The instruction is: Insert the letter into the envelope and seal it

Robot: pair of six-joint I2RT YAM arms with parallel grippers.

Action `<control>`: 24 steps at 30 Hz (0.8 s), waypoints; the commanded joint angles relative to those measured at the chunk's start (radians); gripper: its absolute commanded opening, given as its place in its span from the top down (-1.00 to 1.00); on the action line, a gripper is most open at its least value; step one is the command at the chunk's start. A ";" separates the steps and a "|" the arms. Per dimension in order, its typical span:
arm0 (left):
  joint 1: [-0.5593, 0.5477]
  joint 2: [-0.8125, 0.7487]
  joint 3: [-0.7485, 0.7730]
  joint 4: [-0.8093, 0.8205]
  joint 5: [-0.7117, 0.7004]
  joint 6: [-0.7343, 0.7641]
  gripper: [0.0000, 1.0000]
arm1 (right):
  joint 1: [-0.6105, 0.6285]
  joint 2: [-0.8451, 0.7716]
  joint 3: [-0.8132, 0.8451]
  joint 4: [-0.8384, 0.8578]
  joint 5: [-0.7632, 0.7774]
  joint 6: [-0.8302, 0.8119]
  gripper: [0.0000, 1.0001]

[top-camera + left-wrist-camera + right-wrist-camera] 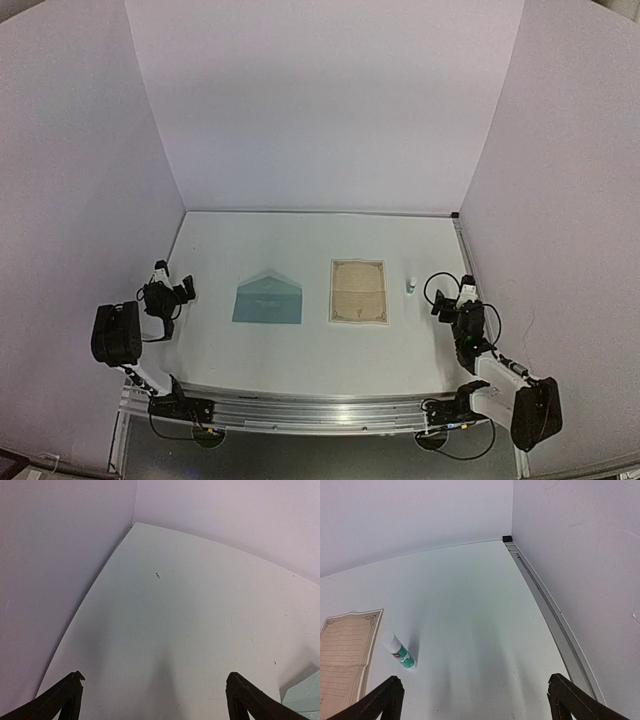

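Tan, dark-bordered paper letter (358, 291) lies flat on the white tabletop (300, 240) beside the teal paper envelope (267, 299); thin, light, limp, likely best pinched at an edge. Left tool (155, 675) and right tool (474, 677) gape wide, empty.

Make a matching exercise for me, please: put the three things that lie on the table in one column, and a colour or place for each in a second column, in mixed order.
Column one:
1. envelope
2. letter
3. glue stick

Column two:
a. tan, with a dark border
b. white cap, rightmost of the three
c. teal, leftmost of the three

Pairs: 1-c; 2-a; 3-b
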 commanded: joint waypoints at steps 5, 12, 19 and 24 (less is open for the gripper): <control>-0.002 0.008 0.023 0.030 -0.004 0.013 -0.99 | -0.002 0.008 0.193 -0.131 0.044 0.104 -0.97; -0.007 -0.042 0.010 -0.004 0.112 0.075 -0.99 | -0.002 0.139 0.578 -0.585 -0.079 0.155 -0.89; -0.013 -0.221 0.193 -0.367 0.147 0.035 -0.99 | -0.001 0.323 0.893 -0.838 -0.301 0.252 -0.82; -0.036 -0.204 0.507 -0.787 0.333 0.012 -0.99 | 0.019 0.500 1.054 -0.935 -0.364 0.357 -0.83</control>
